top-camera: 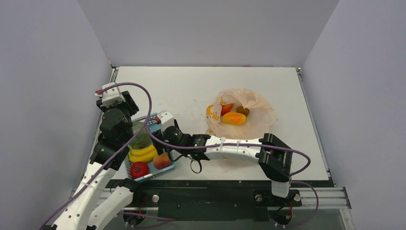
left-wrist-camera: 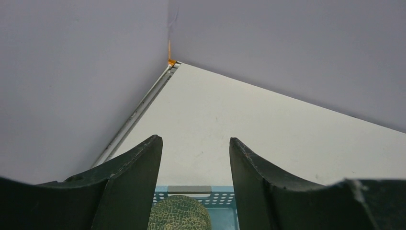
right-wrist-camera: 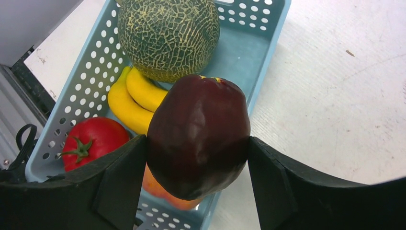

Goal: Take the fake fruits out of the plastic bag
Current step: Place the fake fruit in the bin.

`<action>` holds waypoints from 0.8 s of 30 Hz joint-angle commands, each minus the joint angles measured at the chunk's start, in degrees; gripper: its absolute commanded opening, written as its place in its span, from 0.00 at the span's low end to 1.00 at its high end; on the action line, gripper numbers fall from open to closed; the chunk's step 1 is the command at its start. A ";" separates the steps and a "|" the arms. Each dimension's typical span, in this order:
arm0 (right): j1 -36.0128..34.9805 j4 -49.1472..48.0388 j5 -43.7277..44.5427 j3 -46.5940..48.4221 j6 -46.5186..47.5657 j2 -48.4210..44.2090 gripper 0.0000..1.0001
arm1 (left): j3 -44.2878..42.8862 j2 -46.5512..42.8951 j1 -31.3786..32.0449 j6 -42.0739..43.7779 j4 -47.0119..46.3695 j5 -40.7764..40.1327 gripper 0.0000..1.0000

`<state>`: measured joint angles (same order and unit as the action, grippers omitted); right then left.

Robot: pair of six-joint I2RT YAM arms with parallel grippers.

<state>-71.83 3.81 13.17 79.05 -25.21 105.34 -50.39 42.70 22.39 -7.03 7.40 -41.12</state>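
1. Currently, the right fingers (right-wrist-camera: 119, 184) pinch the purple fruit (right-wrist-camera: 198, 129) from both sides. The fruit fills the whole gap between them.
2. The purple fruit hangs above the basket (right-wrist-camera: 86, 72), outside the bag (top-camera: 262, 112). In the right wrist view it covers part of the peach (right-wrist-camera: 160, 191) and part of the basket's right wall.
3. The basket holds four items:
   - the melon (right-wrist-camera: 167, 36) sits at the far end;
   - the bananas (right-wrist-camera: 129, 98) lie against the melon;
   - the tomato (right-wrist-camera: 93, 141) sits just beside the bananas;
   - the peach lies at the near end.
4. The left fingers (left-wrist-camera: 129, 187) stand spread with nothing between them. They hang over the far end of the basket, with the top of the melon showing below them.
5. The bag lies on the surface (top-camera: 182, 91), well apart from the basket and to its right. Its mouth is open.
6. Three fruits are in the bag:
   - the mango (top-camera: 234, 118) lies nearest the arms;
   - the red-orange fruit (top-camera: 226, 108) lies just behind it;
   - the brown fruit (top-camera: 243, 111) lies just behind it too.
7. The right arm reaches from its base leftward along the near edge of the surface to the basket.
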 commanded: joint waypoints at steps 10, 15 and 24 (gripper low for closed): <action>2.20 -6.15 -1.98 10.11 1.24 8.55 0.63 | 3.06 -2.65 -3.32 3.95 -6.19 -1.79 0.51; 2.44 -6.26 -2.23 9.24 1.20 7.61 0.83 | 2.81 -2.14 -4.00 3.39 -5.88 0.36 0.50; 3.21 -4.22 -2.95 9.32 0.50 6.91 0.84 | 2.98 -1.86 -5.34 2.71 -5.77 2.00 0.51</action>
<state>-69.08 1.04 10.74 86.83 -23.83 114.34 -47.22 40.64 17.39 -4.82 3.57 -41.21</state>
